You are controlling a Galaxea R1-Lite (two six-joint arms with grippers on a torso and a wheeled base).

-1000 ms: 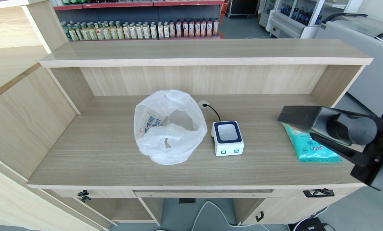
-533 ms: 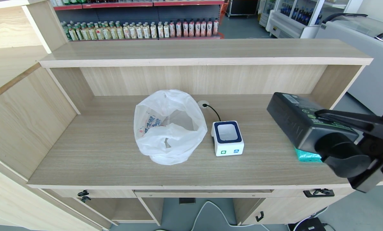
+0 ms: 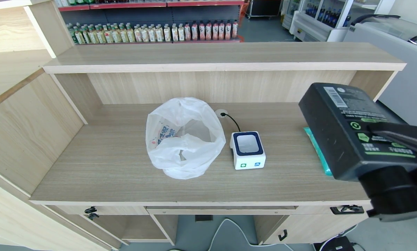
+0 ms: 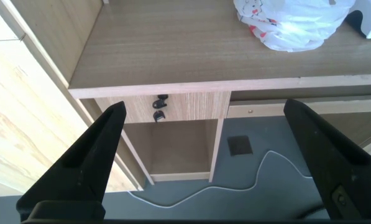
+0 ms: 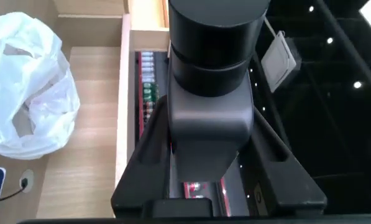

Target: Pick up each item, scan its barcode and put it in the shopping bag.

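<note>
1. Lifted and rolled since the earlier frames, the black bottle (image 3: pixel 341 129) now sits higher, with its labelled face turned up. It hides more of the teal pack (image 3: pixel 316 150) than before.
2. The right gripper (image 5: pixel 211 124) is clamped across the bottle's body, with one finger (image 3: pixel 400 134) lying over the label. This crosswise hold likely keeps the barcode (image 3: pixel 335 97) uncovered at the end away from the cap.
3. The scanner (image 3: pixel 247 150) stands on the counter (image 3: pixel 107 167) below the right gripper and to its left, window facing up. With the barcode also facing up, the bottle probably has to be turned label-down over the scanner to be read.
4. The shopping bag (image 3: pixel 184 137) sits farther to that gripper's left, just beyond the scanner. Its mouth gapes upward, well placed for a drop after scanning.
5. The teal pack lies flat on the counter directly under the held bottle, apparently waiting its turn.
6. The left gripper (image 4: pixel 205 112) is held above counter height in front of the counter's edge with its fingers spread and nothing between them, seemingly parked out of the way.
</note>
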